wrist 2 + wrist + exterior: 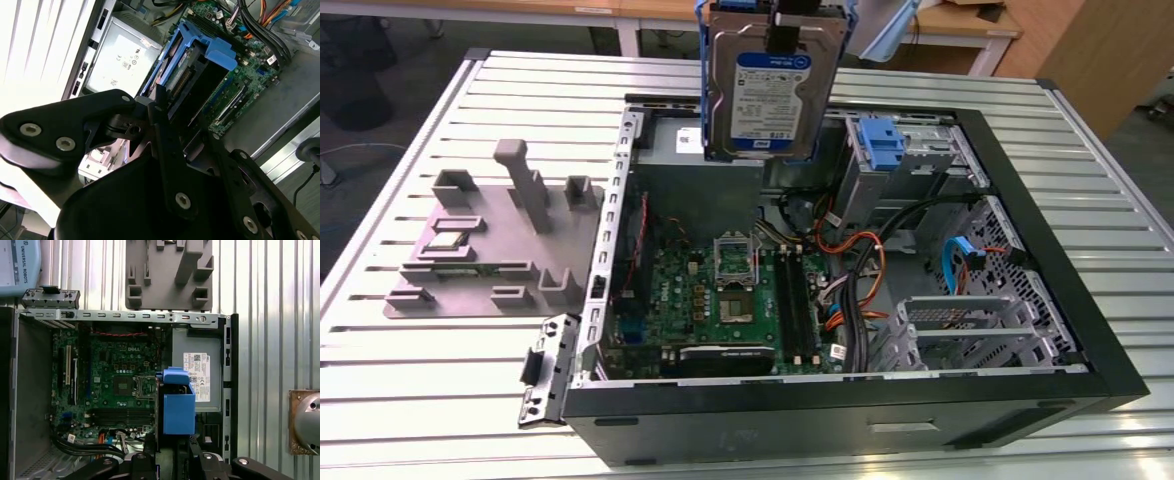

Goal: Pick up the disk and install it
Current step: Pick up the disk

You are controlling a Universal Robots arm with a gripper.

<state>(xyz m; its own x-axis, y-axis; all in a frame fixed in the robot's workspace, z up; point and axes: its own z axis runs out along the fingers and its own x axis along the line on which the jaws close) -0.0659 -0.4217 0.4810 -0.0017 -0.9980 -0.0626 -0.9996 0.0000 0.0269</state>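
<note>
The disk (761, 90) hangs upright above the back of the open computer case (1067, 300), its white-and-blue label facing the exterior camera and its blue bracket round the edges. My gripper (787, 22) is shut on its upper end. The disk is clear of the case, over the area between the power-supply box and the drive bay. In both wrist views the black fingers (162, 115) clamp the blue-bracketed disk (200, 55), seen edge-on (177, 410) over the motherboard (117, 385).
A drive bay with a blue bracket (887, 150) sits at the case's back right, next to orange and black cables (854, 270) and a metal cage (961, 325). The grey power-supply box (197, 372) lies at the back. A grey fixture (494, 240) stands on the slatted table (427, 400).
</note>
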